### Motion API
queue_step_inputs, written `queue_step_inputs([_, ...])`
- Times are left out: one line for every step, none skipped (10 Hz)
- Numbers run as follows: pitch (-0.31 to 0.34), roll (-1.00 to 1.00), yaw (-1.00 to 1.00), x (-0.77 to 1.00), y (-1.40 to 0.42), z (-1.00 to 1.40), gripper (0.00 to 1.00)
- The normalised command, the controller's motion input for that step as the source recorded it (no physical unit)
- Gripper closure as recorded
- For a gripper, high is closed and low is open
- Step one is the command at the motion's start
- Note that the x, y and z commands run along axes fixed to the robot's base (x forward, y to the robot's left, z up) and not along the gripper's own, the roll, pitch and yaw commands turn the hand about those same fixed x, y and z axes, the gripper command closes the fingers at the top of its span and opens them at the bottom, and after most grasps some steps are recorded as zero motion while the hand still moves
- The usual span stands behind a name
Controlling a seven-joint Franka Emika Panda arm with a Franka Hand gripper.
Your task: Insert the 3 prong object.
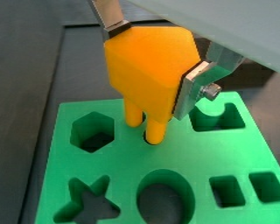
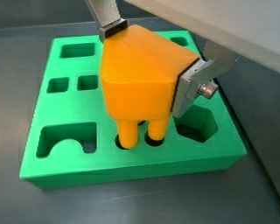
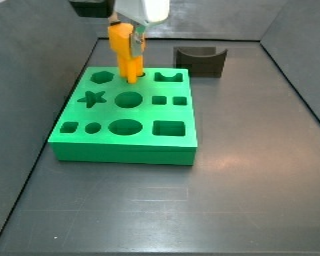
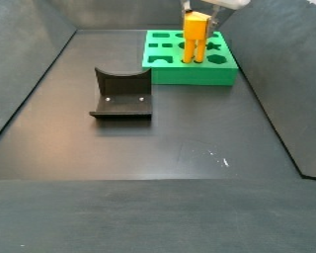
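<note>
In a side view the green board (image 3: 127,125) lies at about 9 o'clock of the dark floor (image 3: 243,150), its top cut with shaped holes: a star (image 3: 92,98), a hexagon, rounds, an oval (image 3: 125,127) and squares (image 3: 170,128). Above the board's far edge, toward 12 o'clock, the gripper (image 3: 124,30) hangs and is closed on the orange block (image 3: 124,54), which stands upright with its prongs pointing down at the board. Farther right, at about 1 o'clock, the dark grey block (image 3: 202,60) with a curved notch sits on the floor, apart from the board.

In both wrist views the silver fingers (image 1: 202,80) press the orange block (image 1: 150,70) on two opposite sides, so the grip is firm. The prongs (image 1: 156,129) reach the board's top (image 1: 241,153); in a wrist view their tips (image 2: 143,138) sit in the matching holes near the board's edge (image 2: 130,164). How deep they go cannot be told. A hexagon hole (image 1: 94,131) lies just beside the prongs, and an arch-shaped hole (image 2: 63,144) lies near them too.

In a side view from elsewhere, the grey block (image 4: 122,94) sits at about 9 o'clock, and the board (image 4: 192,56) with the orange block (image 4: 196,37) standing on it lies at 12 o'clock, under the gripper (image 4: 197,10).
</note>
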Motion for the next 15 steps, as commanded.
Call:
queue_step_inputs([-0.04, -0.08, -1.0, 0.07, 0.0, -0.36, 1.0])
queue_step_inputs([-0.057, -0.05, -1.0, 0.0, 0.0, -0.36, 1.0])
queue_step_inputs([-0.081, -0.06, -1.0, 0.0, 0.0, -0.34, 1.0])
queue_step_inputs([-0.109, -0.09, -1.0, 0.0, -0.02, -0.33, 1.0])
queue_step_inputs([-0.127, -0.11, -0.99, 0.0, -0.03, -0.33, 1.0])
queue_step_inputs([-0.044, -0.15, -0.23, -0.07, 0.13, -0.46, 1.0])
queue_step_inputs([-0.071, -0.13, 0.64, -0.06, 0.1, -0.45, 1.0])
queue_step_inputs([-0.05, -0.06, 1.0, -0.07, 0.0, -0.42, 1.0])
queue_step_inputs([-0.016, -0.04, 1.0, -0.06, 0.0, -0.35, 1.0])
queue_step_inputs([0.0, -0.02, 1.0, 0.0, -0.01, -0.31, 1.0])
queue_step_inputs([-0.026, -0.04, 1.0, 0.0, 0.0, -0.33, 1.0])
queue_step_inputs([-0.027, -0.05, 0.79, -0.01, 0.0, -0.3, 1.0])
queue_step_inputs([-0.034, -0.15, 0.39, 0.0, 0.0, -0.28, 1.0])
queue_step_inputs([-0.073, -0.09, 0.0, 0.0, 0.0, -0.3, 1.0])
queue_step_inputs([-0.063, 0.0, -0.25, 0.03, 0.0, -0.29, 1.0])
